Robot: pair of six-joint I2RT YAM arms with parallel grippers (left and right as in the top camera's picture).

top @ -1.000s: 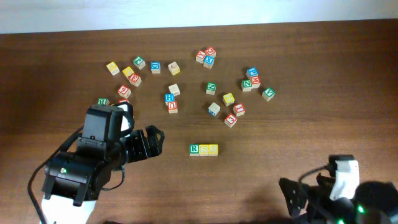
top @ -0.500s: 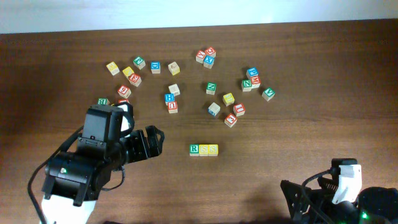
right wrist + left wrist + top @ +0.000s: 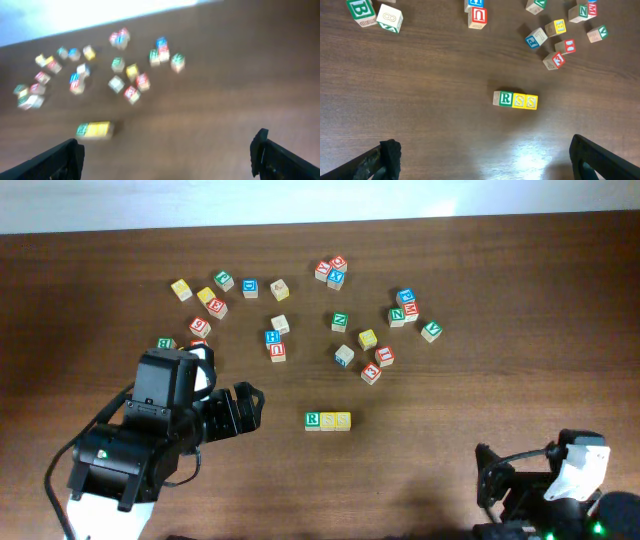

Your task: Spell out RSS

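Toward the near edge, about mid-width of the table (image 3: 520, 370), the RSS row (image 3: 327, 420) lies flat: three blocks touching side by side, nothing gripping them. Left wrist view reads the letters clean: green R block (image 3: 505, 98) at the left end, then yellow S blocks (image 3: 520, 101) in line. Overhead shows the same order but the letters are small. Right wrist view is blurred, so the row (image 3: 94, 130) is only a green-yellow smear, letters unreadable. Loose blocks (image 3: 340, 322) scatter toward the far edge, well apart from the row. The left wrist view catches only the nearest few, incl. a red U block (image 3: 477, 16) and a green B block (image 3: 361, 10) at its top edge. Left gripper (image 3: 250, 404) sits left of the row, apart from it, empty. Its fingers (image 3: 387, 155) show at the bottom corners of its own view, spread wide. Right gripper (image 3: 487, 478) is at the near right corner, well apart from everything. Its fingers (image 3: 67, 157) are likewise far apart and empty. Only the overhead shows both arms.
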